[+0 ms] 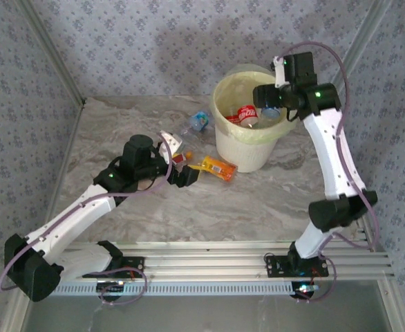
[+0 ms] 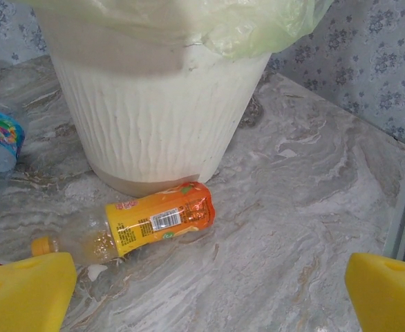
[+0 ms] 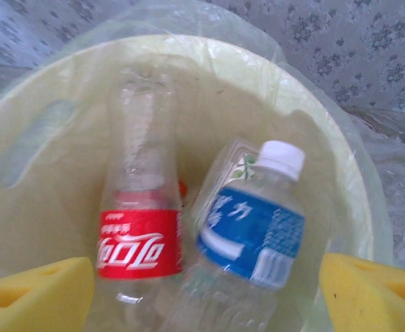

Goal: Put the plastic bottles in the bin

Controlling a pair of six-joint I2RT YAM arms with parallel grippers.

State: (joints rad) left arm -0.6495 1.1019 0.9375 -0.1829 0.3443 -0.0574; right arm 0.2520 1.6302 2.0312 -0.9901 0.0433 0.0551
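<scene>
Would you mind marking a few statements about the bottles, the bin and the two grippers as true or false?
1. The orange bottle lies on its side on the table, close to the foot of the bin. True.
2. The bin has nothing in it. False: a red-labelled bottle and a blue-labelled bottle with a white cap lie inside.
3. The left gripper is shut on the orange bottle. False: it is open, and the bottle lies ahead of it, untouched.
4. The right gripper hangs open above the bin. True.
</scene>
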